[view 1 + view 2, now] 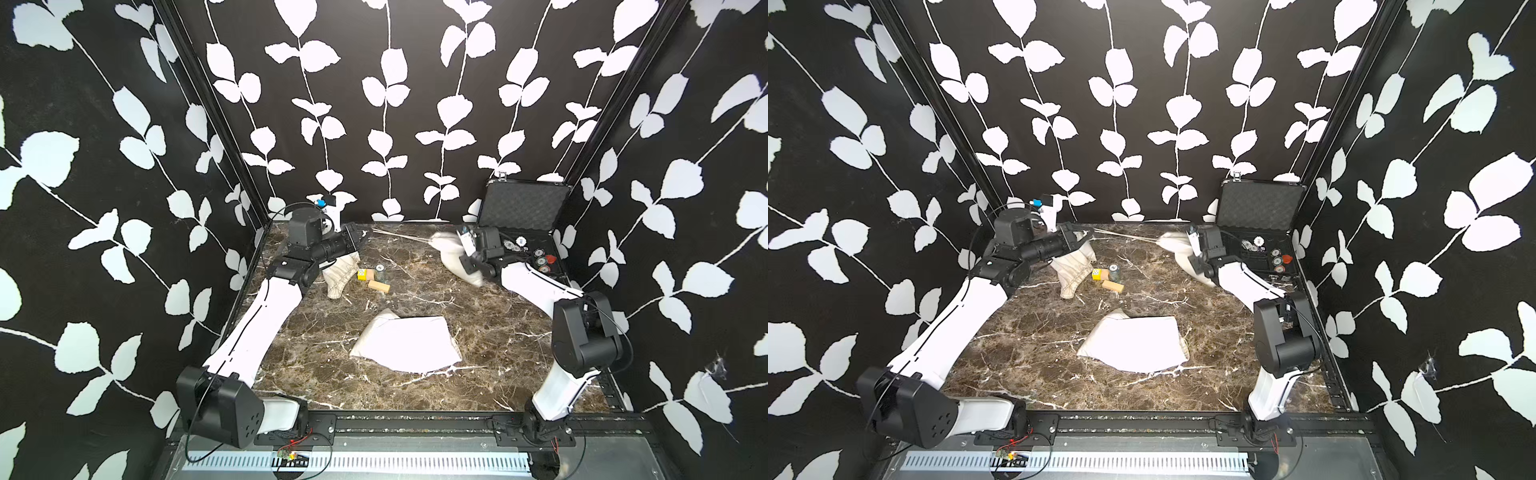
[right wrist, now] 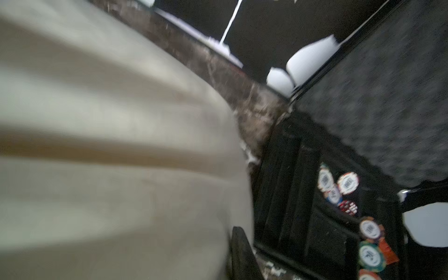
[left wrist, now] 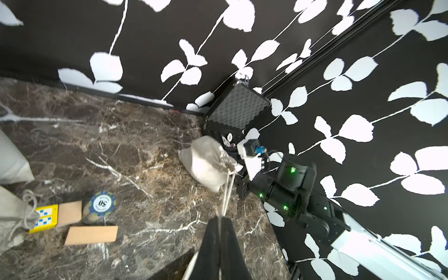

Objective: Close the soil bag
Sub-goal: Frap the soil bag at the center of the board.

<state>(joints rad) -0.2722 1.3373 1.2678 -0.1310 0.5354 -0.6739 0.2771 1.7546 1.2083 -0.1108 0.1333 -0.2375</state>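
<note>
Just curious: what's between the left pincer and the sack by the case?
A taut drawstring links left pincer and soil bag's gathered neck; left wrist view shows it.

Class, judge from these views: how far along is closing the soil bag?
Nearly done: the soil bag looks gathered tight at its mouth. In hand: the left tool is shut on the drawstring, pulled taut from the bag; the right tool sits against the bag, grip hidden. Left: probably a final tug, then release.
</note>
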